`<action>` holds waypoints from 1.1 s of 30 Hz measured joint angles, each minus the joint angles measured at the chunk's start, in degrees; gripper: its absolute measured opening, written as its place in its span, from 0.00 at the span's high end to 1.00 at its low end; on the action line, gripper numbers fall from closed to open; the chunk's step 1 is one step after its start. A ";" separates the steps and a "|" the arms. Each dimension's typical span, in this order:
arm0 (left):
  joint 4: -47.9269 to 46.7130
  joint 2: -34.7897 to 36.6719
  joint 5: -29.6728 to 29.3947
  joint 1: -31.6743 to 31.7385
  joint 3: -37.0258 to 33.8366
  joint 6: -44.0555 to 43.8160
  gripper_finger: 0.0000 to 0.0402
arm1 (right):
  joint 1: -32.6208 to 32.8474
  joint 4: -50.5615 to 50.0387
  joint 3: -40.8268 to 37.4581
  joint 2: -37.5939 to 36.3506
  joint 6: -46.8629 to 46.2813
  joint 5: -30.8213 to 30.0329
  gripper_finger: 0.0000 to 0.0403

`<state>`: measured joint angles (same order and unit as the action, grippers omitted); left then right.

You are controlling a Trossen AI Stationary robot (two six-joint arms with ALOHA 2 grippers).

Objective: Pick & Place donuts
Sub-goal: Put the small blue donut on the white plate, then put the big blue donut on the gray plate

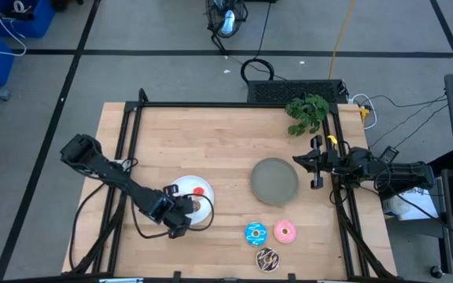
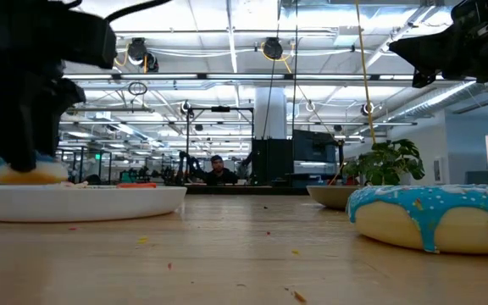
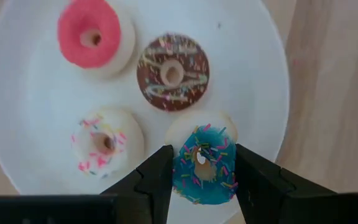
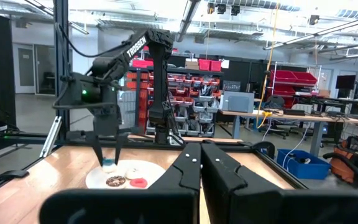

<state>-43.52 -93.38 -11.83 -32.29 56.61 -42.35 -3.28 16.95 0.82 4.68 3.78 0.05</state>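
A round white plate (image 1: pixel 181 187) near the table's front left holds a tiny red donut (image 3: pixel 89 34), a tiny brown one (image 3: pixel 172 72) and a tiny white one (image 3: pixel 102 142), each lying flat. My left gripper (image 3: pixel 201 180) stands over the plate's near-left part, shut on the tiny blue donut (image 3: pixel 204 163). Three larger donuts lie on the table near its front edge: blue sprinkled (image 1: pixel 255 233), pink (image 1: pixel 285 231) and chocolate (image 1: pixel 268 258). My right gripper (image 1: pixel 316 165) waits shut at the table's right edge. My left gripper pinches the tiny blue donut by two opposite outer sides (image 3: pixel 180 168) between its two fingers (image 3: pixel 157 177). The fingers come from above, pointing steeply down. The donut sits level, icing up, low over the white plate; I cannot tell whether its underside touches the plate.
A round gray plate (image 1: pixel 274 181) lies right of the table's middle. A green plant (image 1: pixel 307 112) stands at the far right corner. A black frame rail (image 1: pixel 211 104) runs along the table's far edge.
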 joint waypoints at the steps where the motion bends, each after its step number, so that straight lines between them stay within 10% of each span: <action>1: 1.17 0.00 0.15 -0.02 -0.85 0.00 0.62 | -0.01 0.00 -0.02 0.00 0.01 0.00 1.00; 16: 8.02 0.01 -0.70 0.80 -6.70 2.33 0.60 | 0.00 0.44 -0.01 -0.01 0.10 0.00 1.00; 33: 10.70 0.01 -0.20 0.90 -6.74 2.42 0.10 | -0.01 0.43 -0.01 -0.01 0.12 0.00 1.00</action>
<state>-32.83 -93.37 -12.04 -31.40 49.87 -39.93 -3.28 17.38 0.81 4.67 3.90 0.05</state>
